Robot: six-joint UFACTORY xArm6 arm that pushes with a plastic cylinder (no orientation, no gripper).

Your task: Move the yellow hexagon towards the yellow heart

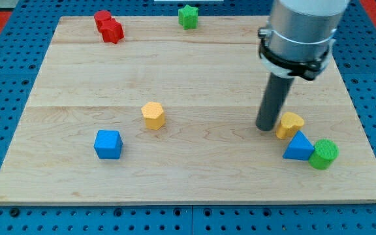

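The yellow hexagon lies left of the board's middle. The yellow heart lies toward the view's right, close above the blue triangle. My tip rests on the board just left of the yellow heart, touching or nearly touching it, and far to the right of the yellow hexagon.
A green cylinder sits against the blue triangle's right side. A blue cube lies at the lower left. Two red blocks sit at the top left and a green star at the top edge. The wooden board lies on a blue pegboard.
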